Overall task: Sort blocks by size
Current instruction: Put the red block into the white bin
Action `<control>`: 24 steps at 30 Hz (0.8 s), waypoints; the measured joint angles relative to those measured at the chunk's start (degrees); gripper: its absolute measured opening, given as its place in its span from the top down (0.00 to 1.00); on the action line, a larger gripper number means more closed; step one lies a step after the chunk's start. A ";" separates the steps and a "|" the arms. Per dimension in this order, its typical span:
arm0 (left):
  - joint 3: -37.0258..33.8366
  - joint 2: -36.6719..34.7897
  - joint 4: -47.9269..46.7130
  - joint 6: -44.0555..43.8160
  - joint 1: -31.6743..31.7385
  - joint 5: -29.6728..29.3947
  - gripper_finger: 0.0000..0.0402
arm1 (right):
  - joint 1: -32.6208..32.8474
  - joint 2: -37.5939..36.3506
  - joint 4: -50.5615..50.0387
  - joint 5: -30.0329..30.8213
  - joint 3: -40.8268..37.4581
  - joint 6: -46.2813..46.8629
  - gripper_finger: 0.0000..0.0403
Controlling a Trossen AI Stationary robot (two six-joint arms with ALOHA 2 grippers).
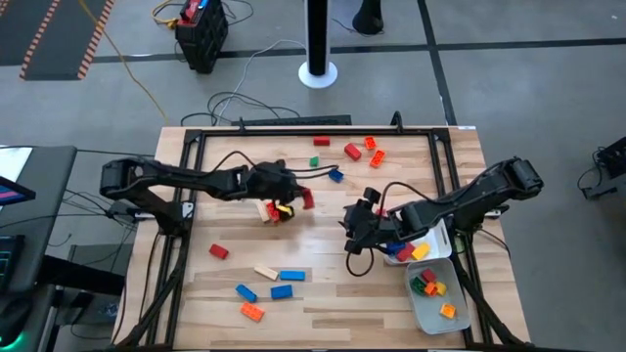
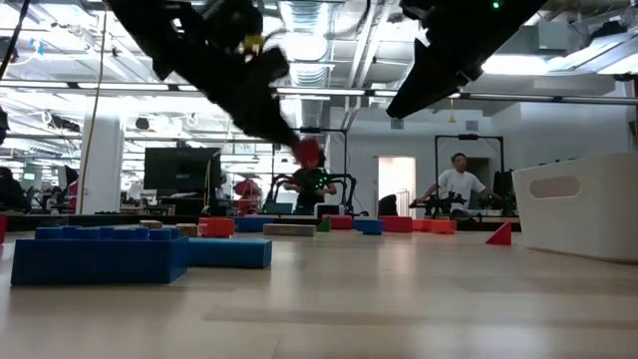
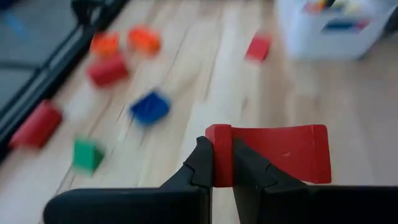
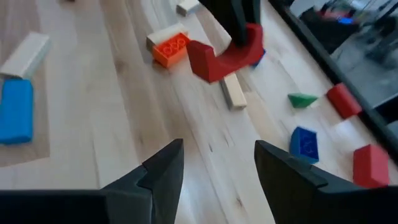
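The left arm is stretched from the table's left edge toward its middle, and the left gripper (image 3: 222, 163) is held clear of the tabletop with its fingers pinched together on a red block (image 3: 273, 152). The right arm is reached in from the right edge, bent at the elbow, and the right gripper (image 4: 217, 165) is carried above the wood with its fingers (image 4: 163, 168) spread and nothing between them.
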 joint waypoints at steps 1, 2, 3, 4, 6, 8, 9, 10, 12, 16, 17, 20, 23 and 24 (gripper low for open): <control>0.00 0.00 1.91 0.02 -0.75 0.05 0.94 | 0.25 0.19 0.60 0.16 0.01 -0.14 0.44; 0.00 0.00 4.18 0.02 -1.43 0.07 0.94 | 0.58 0.90 1.27 0.88 0.17 -0.76 0.44; 0.00 0.00 6.50 -0.04 -2.02 0.15 0.94 | 1.26 1.74 1.42 2.12 0.57 -1.77 0.44; 0.00 0.00 8.59 -0.05 -2.50 0.23 0.94 | 2.15 2.70 1.21 4.13 0.98 -2.76 0.44; 0.00 -0.02 11.39 -0.07 -3.33 0.22 0.94 | 4.17 4.90 0.66 9.65 2.40 -5.66 0.44; 0.00 0.00 12.33 -0.29 -3.94 0.22 0.94 | 6.29 6.61 1.34 15.23 4.41 -9.53 0.44; -0.15 0.00 13.31 -0.75 -4.16 0.21 0.94 | 7.10 7.63 1.53 17.49 5.40 -11.45 0.44; -0.59 0.00 15.09 -1.38 -4.34 0.22 0.94 | 7.51 8.86 1.83 19.07 6.54 -13.31 0.44; -2.34 0.00 20.51 -3.19 -4.65 0.22 0.94 | 7.86 11.44 1.97 21.03 8.39 -15.95 0.44; -7.77 0.00 33.29 -7.26 -5.25 0.20 0.94 | 8.12 15.80 0.55 30.44 13.08 -20.91 0.44; -9.20 0.00 36.53 -8.31 -5.35 0.13 0.94 | 8.36 16.70 0.11 33.22 14.31 -22.50 0.44; -12.13 0.00 44.09 -11.27 -5.56 -0.14 0.94 | 8.68 18.98 0.72 35.89 17.50 -26.97 0.44; -13.20 0.00 46.27 -13.32 -5.80 -0.22 0.94 | 8.45 20.06 2.20 36.09 20.11 -28.89 0.44; -13.20 0.00 46.27 -13.50 -6.09 -0.32 0.94 | 8.24 20.37 1.95 36.32 20.85 -29.18 0.43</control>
